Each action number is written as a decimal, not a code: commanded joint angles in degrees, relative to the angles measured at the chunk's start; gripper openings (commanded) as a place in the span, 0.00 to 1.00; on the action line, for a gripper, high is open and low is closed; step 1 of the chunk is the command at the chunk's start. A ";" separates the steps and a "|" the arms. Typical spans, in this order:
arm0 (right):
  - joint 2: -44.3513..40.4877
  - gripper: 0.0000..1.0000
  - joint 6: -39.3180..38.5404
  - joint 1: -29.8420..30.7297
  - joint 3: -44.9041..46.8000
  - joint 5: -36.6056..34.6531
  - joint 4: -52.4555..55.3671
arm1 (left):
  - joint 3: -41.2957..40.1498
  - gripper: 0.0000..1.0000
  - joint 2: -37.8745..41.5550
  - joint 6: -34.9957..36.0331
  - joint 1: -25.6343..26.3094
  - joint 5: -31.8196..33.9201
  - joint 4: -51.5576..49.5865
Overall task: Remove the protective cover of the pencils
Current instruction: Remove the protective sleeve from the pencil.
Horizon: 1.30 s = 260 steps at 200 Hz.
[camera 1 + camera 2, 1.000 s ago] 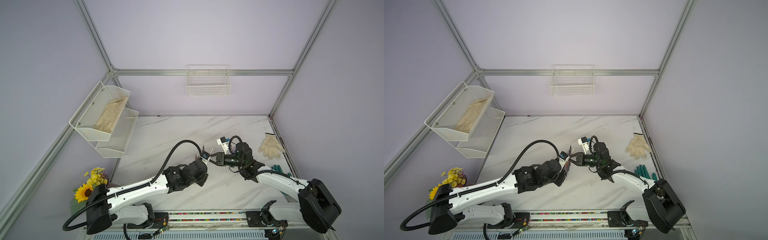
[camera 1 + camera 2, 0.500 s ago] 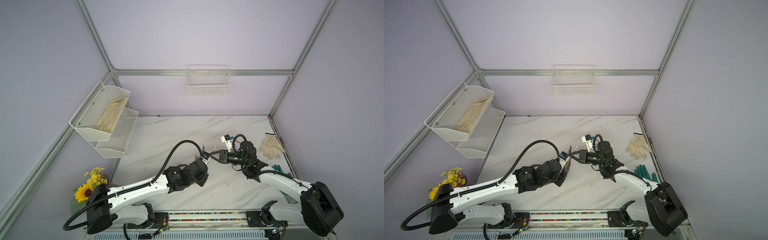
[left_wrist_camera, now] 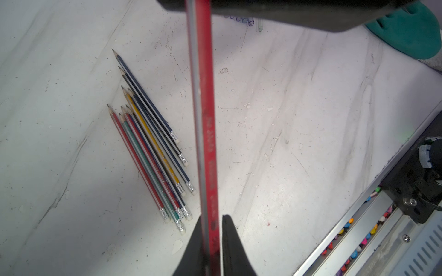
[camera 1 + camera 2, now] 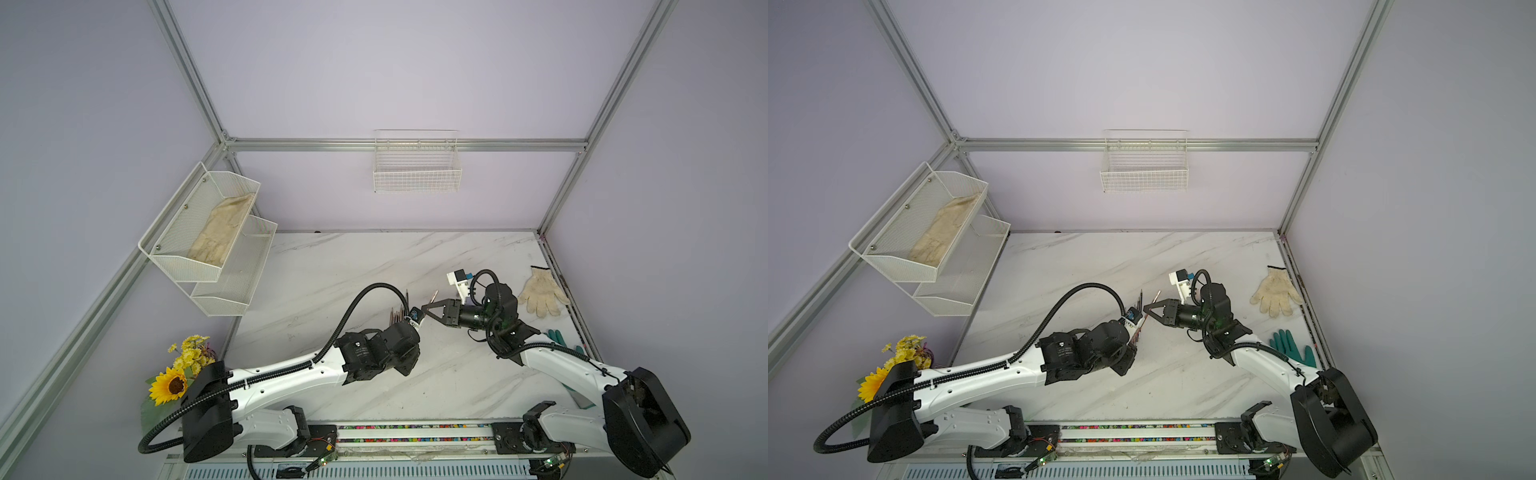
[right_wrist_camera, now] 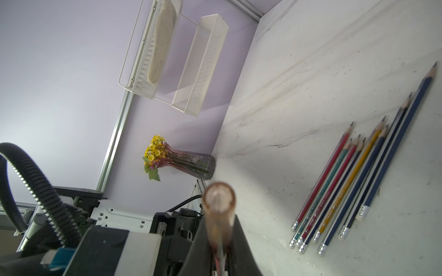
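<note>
**Red pencil held at both ends, cover in right jaws**

In both top views I saw the arms meet nose to nose in the lower middle of the frame, above the marble table [image 4: 332, 270]. The left gripper [image 3: 210, 219] was pinching the red pencil [image 3: 203, 95] by its shaft. The right gripper [image 5: 219, 224] was clamped on the clear protective cover [image 5: 218, 198] over that pencil's far end. The other pencils [image 4: 398, 313] lay flat on the table in a loose fan, just left of the grippers. A white glove [image 4: 542, 291] lay near the right edge, well apart.
</note>
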<state>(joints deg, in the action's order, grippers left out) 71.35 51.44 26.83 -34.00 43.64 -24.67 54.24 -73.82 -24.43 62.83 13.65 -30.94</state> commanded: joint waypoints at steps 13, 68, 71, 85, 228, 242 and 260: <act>0.10 0.00 1.14 -0.11 0.75 0.66 -3.18 | 3.55 0.18 0.56 0.26 0.34 -0.11 1.06; 0.64 0.01 1.22 -0.04 0.17 1.36 -3.66 | 3.61 0.00 0.77 -0.34 0.30 1.74 0.17; 0.65 0.03 1.12 -0.07 0.10 1.36 -3.62 | 3.60 0.00 0.78 -0.36 0.28 1.93 0.10; 0.68 0.21 0.76 -0.11 -0.30 1.27 -3.23 | 3.43 0.00 0.86 -0.83 0.28 3.14 -0.48; 0.07 0.53 -4.26 -2.84 -4.30 0.39 6.05 | -0.87 0.00 4.06 -2.27 -0.20 4.73 -3.16; 0.13 0.52 -4.06 -2.83 -4.12 0.91 5.56 | -0.89 0.00 3.46 -2.46 -0.10 4.67 -3.08; 0.04 0.52 -4.01 -2.86 -4.06 1.23 5.51 | -0.80 0.00 2.68 -2.56 -0.17 4.55 -2.94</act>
<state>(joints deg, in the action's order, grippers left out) 71.90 47.88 24.14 -36.86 43.81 -19.03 54.22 -70.76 -26.13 62.76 18.65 -35.00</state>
